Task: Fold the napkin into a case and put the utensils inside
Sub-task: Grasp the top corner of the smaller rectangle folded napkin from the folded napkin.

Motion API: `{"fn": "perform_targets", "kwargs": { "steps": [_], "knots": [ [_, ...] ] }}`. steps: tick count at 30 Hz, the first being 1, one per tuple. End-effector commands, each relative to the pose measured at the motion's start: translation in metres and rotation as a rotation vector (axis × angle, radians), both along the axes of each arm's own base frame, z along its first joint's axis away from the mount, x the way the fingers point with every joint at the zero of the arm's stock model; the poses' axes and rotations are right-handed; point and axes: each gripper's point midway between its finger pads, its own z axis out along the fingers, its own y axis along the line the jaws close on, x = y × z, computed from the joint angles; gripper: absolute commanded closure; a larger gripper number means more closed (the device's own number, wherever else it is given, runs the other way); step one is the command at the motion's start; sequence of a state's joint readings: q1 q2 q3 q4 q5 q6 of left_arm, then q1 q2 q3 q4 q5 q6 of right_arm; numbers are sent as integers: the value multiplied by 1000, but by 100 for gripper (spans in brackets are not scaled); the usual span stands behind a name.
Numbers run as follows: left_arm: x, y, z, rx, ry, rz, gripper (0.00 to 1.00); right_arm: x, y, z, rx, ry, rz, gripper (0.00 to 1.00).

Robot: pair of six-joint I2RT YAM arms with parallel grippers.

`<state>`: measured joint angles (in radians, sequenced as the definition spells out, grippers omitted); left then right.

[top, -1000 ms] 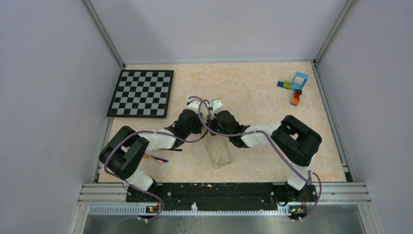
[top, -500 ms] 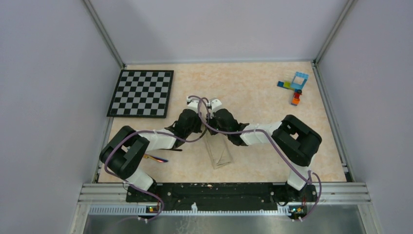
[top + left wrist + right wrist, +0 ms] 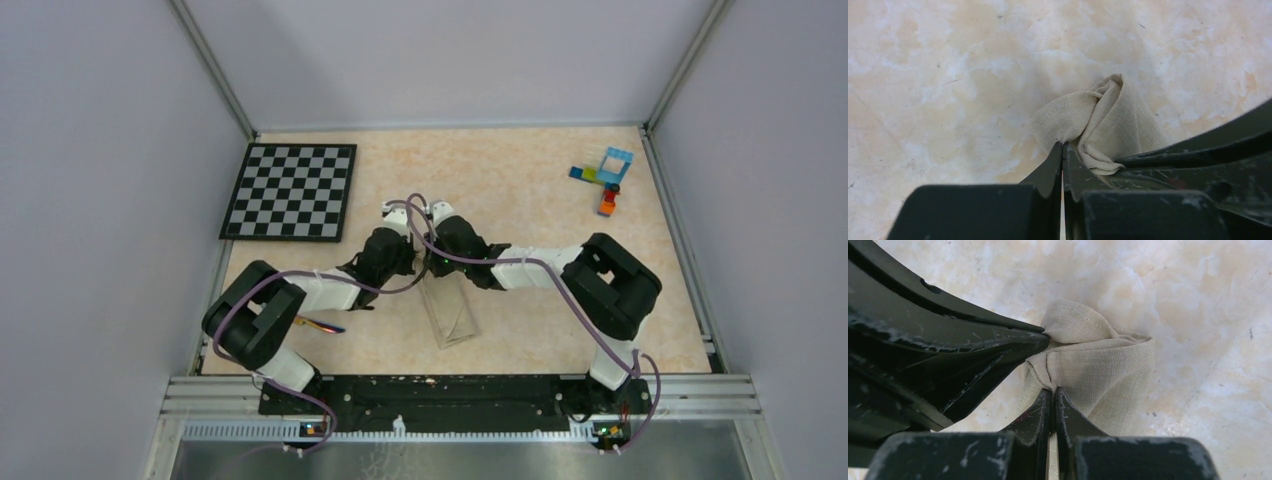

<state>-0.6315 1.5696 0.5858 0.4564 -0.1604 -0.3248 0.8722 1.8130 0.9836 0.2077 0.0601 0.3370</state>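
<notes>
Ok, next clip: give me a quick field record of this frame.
left claw: shut on napkin, far end
right claw: shut on the same end
napkin shape: folded narrow strip, lying on table
utensil: near-left of table, outside napkin, partly hidden
chequered board: far left
toy bricks: far right
</notes>
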Motion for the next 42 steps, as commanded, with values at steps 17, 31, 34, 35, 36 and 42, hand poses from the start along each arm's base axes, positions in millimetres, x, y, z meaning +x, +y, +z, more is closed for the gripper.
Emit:
{"fn": "perform_targets", "kwargs": {
  "steps": [17,31,34,35,36,42],
  "knots": [
    [-6,-8,42,-110,-131,-29,100,18,5,-6,-28,29,-69,100],
    [-6,-14,50,-157,-126,-35,100,22,7,-8,-47,33,-75,100],
    [-7,-11,53,-160,-135,-25,100,25,11,-11,-65,40,-68,100],
    [-6,-9,54,-151,-139,-20,100,25,11,-12,-70,35,-62,100],
    [-6,-8,55,-144,-142,-13,100,24,10,-12,-67,30,-54,100],
    [-7,-8,56,-152,-140,-14,100,19,2,-18,-79,41,-70,100]
  ]
}}
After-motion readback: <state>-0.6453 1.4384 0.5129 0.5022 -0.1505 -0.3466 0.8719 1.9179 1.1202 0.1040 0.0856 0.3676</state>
